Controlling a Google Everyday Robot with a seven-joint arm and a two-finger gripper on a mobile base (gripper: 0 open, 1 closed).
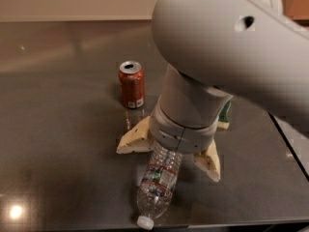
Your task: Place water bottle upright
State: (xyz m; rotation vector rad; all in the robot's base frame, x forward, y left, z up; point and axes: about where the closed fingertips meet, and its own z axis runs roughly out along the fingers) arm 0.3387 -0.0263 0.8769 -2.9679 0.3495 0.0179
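Down low over the dark tabletop (58,129) with the gripper (168,162), tan fingers (133,141) splayed wide apart and pinching nothing yet. Straddling the water bottle (157,182) directly beneath, with one finger to each side of the ribbed body and the bottle's bottom end tucked out of sight under the wrist. Probably opened this wide to take in the full girth before closing. Lying flat on its side, stretching out from the gripper toward the near edge, with the white cap (144,221) farthest out and the label band just past the fingertips. Not upright, so likely still needing a squeeze, a lift and a turn onto the base. Beyond the gripper on the far side, close by but apart, standing upright: a red soda can (132,84), best left alone. Behind the wrist, a scrap of something green (225,112), impossible to identify.
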